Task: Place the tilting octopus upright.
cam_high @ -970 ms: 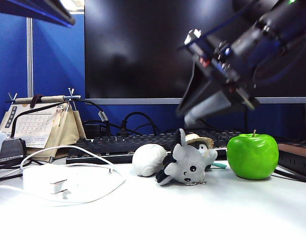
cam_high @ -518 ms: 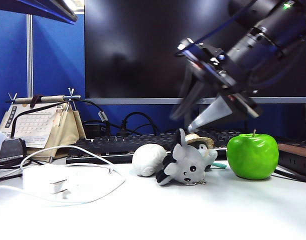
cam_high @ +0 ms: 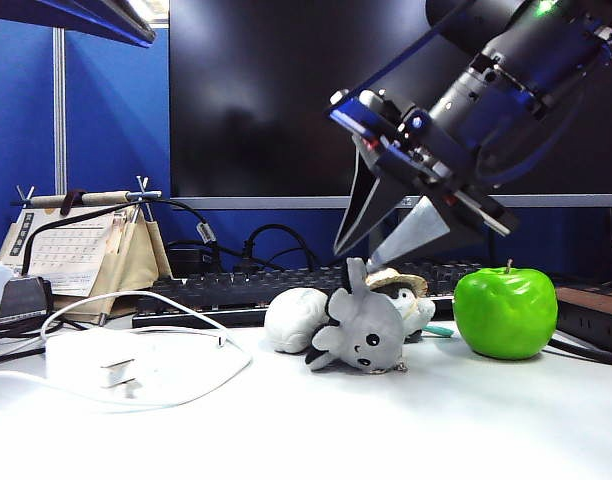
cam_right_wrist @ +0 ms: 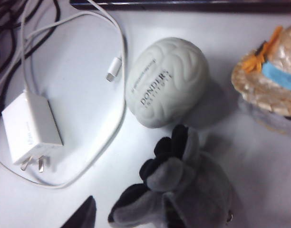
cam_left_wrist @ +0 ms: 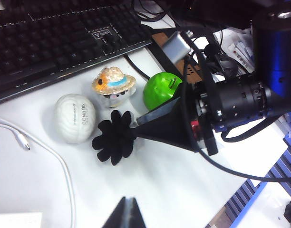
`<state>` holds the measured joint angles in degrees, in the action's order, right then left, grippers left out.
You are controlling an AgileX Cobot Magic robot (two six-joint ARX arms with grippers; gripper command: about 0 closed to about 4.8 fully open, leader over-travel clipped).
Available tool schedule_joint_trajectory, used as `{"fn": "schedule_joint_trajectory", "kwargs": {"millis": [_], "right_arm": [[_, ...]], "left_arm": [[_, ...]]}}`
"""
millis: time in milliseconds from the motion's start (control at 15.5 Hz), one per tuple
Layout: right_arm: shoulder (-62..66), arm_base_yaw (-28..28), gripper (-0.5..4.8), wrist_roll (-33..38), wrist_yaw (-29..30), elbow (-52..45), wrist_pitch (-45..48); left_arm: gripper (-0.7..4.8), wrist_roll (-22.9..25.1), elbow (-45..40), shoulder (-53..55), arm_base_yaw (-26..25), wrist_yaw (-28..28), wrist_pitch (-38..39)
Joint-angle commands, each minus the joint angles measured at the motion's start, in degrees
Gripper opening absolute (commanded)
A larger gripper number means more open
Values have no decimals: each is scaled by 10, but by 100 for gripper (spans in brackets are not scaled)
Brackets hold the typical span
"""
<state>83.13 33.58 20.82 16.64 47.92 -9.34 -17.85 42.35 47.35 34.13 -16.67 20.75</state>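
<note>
Octopus point(cam_high: 363, 330), grey with black-soled tentacles, lies tipped under spread right gripper point(cam_high: 371, 245); left gripper shut and empty.

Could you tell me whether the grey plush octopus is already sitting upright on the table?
No, the grey plush octopus lies tipped on its side on the white table, its black tentacle undersides facing sideways toward the white brain-shaped lump.
</note>
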Motion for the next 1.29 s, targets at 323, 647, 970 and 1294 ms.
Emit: {"fn": "schedule_joint_trajectory", "kwargs": {"millis": [323,647,970,1294], "right_arm": [[44,1,128,5,-3,2,7],[44,1,-4,-18,-2,2,14],[-23,1,-4,-48,-16,2,-59],[-144,1,-4,-105,-102,11,-222]], "left_arm": [[-2,-2,3,0,-1,-1,-5],[-2,-2,3,0,-1,-1,-2],[-2,-1,3,0,-1,-1,1],[-2,-2,3,0,-1,-1,1]]}}
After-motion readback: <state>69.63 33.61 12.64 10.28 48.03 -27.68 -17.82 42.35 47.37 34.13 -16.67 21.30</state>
